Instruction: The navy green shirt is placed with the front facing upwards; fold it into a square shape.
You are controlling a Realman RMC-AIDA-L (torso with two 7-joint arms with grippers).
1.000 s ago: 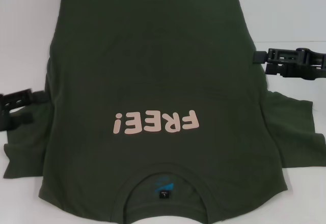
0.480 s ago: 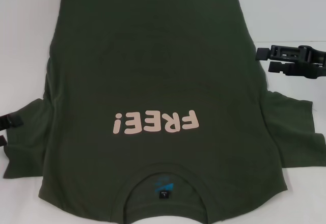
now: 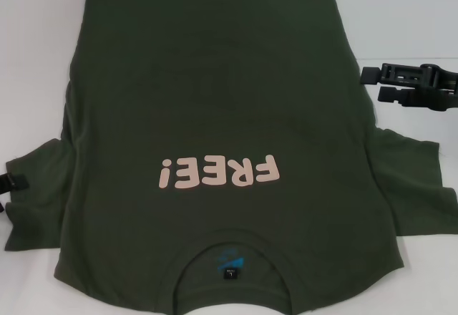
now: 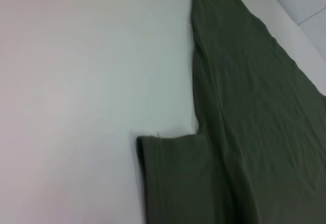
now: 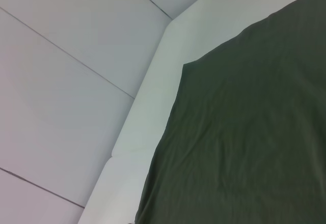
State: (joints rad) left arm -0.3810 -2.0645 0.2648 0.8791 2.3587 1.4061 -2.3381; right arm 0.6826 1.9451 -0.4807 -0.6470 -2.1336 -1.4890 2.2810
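Note:
The navy green shirt (image 3: 215, 114) lies spread flat on the white table (image 3: 36, 57), front up. Its pink "FREE!" lettering (image 3: 218, 173) is near the middle, its collar (image 3: 230, 258) at the near edge, the hem at the far edge. Both short sleeves stick out sideways. My right gripper (image 3: 371, 84) hovers open just off the shirt's right side, above the right sleeve (image 3: 408, 179), holding nothing. Only the fingertips (image 3: 14, 182) of my left gripper (image 3: 8, 194) show at the picture's left edge, beside the left sleeve (image 3: 36, 200), apart and empty. The left wrist view shows that sleeve (image 4: 178, 178); the right wrist view shows a hem corner (image 5: 244, 142).
Bare white tabletop (image 4: 76, 81) surrounds the shirt on the left and right. In the right wrist view, the table's far edge (image 5: 147, 102) meets a pale tiled floor (image 5: 61, 81) beyond it.
My left gripper has drawn back off the left sleeve towards the left edge and now barely shows. The right gripper shifted slightly right, away from the shirt. The shirt has not moved.

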